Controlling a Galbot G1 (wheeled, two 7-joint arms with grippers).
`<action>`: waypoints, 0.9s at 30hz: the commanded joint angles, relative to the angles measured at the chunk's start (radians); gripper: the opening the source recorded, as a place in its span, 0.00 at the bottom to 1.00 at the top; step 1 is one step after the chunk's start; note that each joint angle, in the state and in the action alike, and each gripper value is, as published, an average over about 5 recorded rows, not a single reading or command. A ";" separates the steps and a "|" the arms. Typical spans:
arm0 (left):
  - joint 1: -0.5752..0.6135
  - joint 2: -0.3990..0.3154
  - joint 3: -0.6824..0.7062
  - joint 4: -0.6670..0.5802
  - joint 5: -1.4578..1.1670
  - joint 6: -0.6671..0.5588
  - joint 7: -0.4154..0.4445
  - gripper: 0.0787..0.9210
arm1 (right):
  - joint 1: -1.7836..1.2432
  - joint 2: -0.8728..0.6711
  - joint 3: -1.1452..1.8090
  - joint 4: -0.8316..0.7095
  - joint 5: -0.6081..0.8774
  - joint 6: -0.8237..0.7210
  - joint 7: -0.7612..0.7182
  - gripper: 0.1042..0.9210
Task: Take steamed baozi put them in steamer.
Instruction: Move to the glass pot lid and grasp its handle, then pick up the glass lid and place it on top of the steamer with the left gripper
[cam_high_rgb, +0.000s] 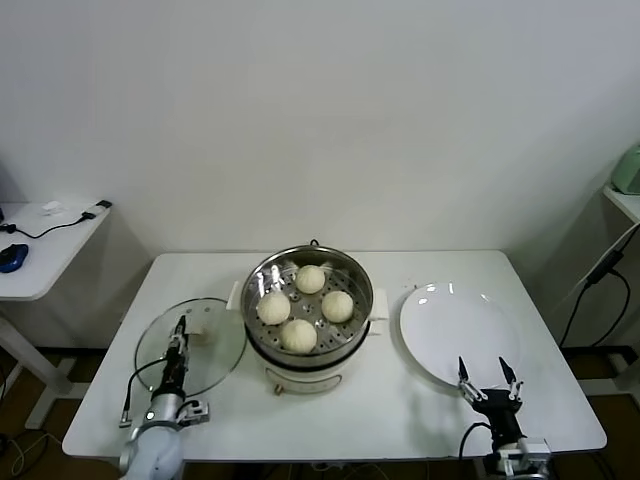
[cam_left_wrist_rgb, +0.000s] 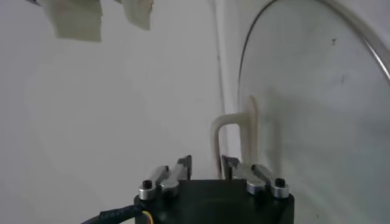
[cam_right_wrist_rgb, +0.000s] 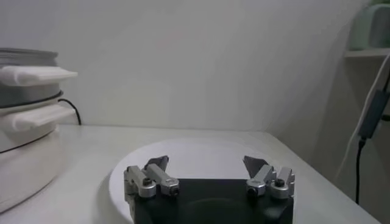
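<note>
The left claw (cam_high_rgb: 180, 327) sits low over the glass lid (cam_high_rgb: 190, 350), which lies flat on the desk (cam_high_rgb: 400, 420) beside the steamer. In the left wrist view its fingers (cam_left_wrist_rgb: 230, 164) stand narrow on either side of the lid's cream handle loop (cam_left_wrist_rgb: 226, 131); whether they already pinch the loop cannot be told. The right claw (cam_high_rgb: 487, 378) hovers at the near rim of the white plate (cam_high_rgb: 455, 330), jaws wide and holding nothing (it appears idle).

All four steamed baozi (cam_high_rgb: 298, 335) lie on the perforated tray inside the steamer (cam_high_rgb: 308, 300), spaced apart in a rough diamond. The plate is bare, so the transfer looks not yet begun and grasping the lid is probably the step in hand.

Handling, as a judgement: the buns are likely light, soft and easily dented, so a wide, gentle hold across the middle suits them. The lid is rigid, smooth, breakable and heavier; the handle loop is the only sound grip point.

Materials: a polished steel bowl with a drilled tray, a cream plastic base with side handles, a glossy round plate, and a matte white desk.
</note>
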 joint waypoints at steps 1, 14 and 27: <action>-0.017 0.002 -0.001 0.045 -0.007 -0.055 -0.015 0.36 | -0.001 -0.002 0.000 0.008 -0.004 -0.002 -0.003 0.88; 0.060 0.065 -0.044 -0.211 -0.161 -0.066 0.044 0.07 | -0.006 -0.014 0.003 0.058 -0.006 -0.024 0.005 0.88; 0.153 0.326 -0.166 -0.643 -0.514 0.098 0.278 0.07 | -0.007 -0.016 -0.006 0.117 -0.108 -0.101 0.059 0.88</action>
